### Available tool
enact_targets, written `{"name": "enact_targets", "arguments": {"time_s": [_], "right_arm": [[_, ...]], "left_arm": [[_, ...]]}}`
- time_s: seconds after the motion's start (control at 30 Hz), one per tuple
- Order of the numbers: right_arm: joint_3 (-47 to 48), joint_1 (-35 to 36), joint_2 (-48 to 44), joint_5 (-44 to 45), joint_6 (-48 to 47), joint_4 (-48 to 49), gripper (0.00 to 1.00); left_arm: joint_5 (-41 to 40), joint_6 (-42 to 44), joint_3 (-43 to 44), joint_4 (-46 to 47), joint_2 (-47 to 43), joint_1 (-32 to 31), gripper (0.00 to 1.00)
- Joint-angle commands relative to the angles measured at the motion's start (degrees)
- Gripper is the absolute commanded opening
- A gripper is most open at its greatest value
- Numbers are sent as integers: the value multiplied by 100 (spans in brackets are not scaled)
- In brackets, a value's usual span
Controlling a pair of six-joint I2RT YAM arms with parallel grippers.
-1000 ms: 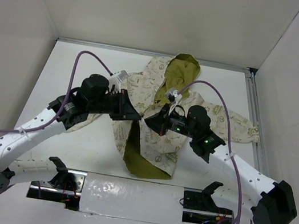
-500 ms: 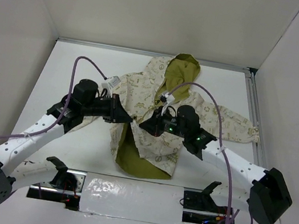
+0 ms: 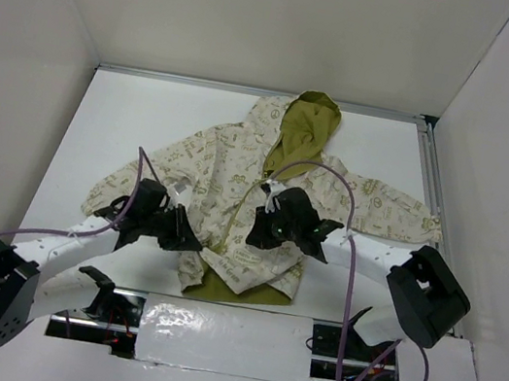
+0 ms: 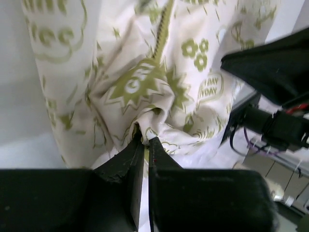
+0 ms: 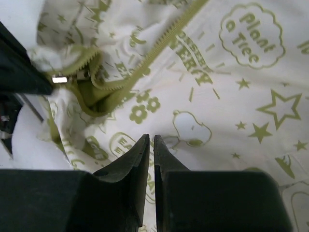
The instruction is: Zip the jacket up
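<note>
**Hem pinned, slider still free: tension first, then the pull**

Nearest the arm bases, the left arm's black two-finger gripper is closed to a slit on a bunched fold of the small cream fabric hooded jacket with olive-green prints. It grips low on the front, close to the hem. The right arm's black two-finger gripper rests its tips on the other front panel. Its fingers are almost together and nothing shows between them. Just beyond it, the small silver zipper slider lies ungripped. There the olive-green zipper tape loops open around a pocket of lining. Whether the teeth farther up are meshed I cannot tell.

To do this step well, I judge the left grip should keep the hem down and taut toward the bases. The right claw would then open, take the slider's tab rather than the cloth, and draw it straight along the tape toward the olive-lined hood at the far end. Slack fabric bunched near the slider could snag in it.

Compared with a second ago, both arms have dropped and drawn back toward their bases. Then the grippers stood higher over the chest, with a front panel folded over to bare a broad patch of olive lining. Now the jacket lies flatter in the middle of the white table. Only a strip of lining shows at the hem. The sleeve on the left arm's side is spread mostly in view.
</note>
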Motion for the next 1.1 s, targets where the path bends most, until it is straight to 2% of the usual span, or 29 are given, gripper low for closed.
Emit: {"name": "enact_targets", "arguments": {"time_s": [0.0,0.17,0.23,0.4,0.43,0.5,0.63,0.7,0.77,0.9,0.97,1.07], "right_arm": [[-20,26,86,298,-33,-400,15],[-29,-115,464,554,72,-683,14],[-20,-159,535,537,98,-701,14],[452,-264,982,204,37,-438,13],[611,-282,1096,211,20,-376,13],[1023,-282,1483,20,-42,-1,12],[1877,-282,2246,166,465,790,11],[2175,-291,2397,132,835,1283,10],[2335,-299,2416,132,1100,1488,10],[1950,-395,1540,834,1065,1330,12],[1695,-553,1074,1159,1310,1242,15],[1229,-747,659,916,1460,1617,18]], "left_arm": [[-322,-57,226,941,607,269,0],[-59,197,1208,1435,2347,910,0],[-112,391,1630,1647,2780,1025,0],[309,821,4037,1648,4658,1412,0],[423,857,4920,1526,4898,1404,0],[599,1084,6099,1288,5459,1369,0],[985,1375,7368,858,5867,1334,0],[1074,1595,7425,839,5605,1342,0],[1154,1762,6996,926,5227,1351,0],[1390,1920,5409,1111,3806,1474,0],[2098,2104,4792,1277,3207,1588,0],[2873,2359,4420,1357,2775,1693,0]]}}
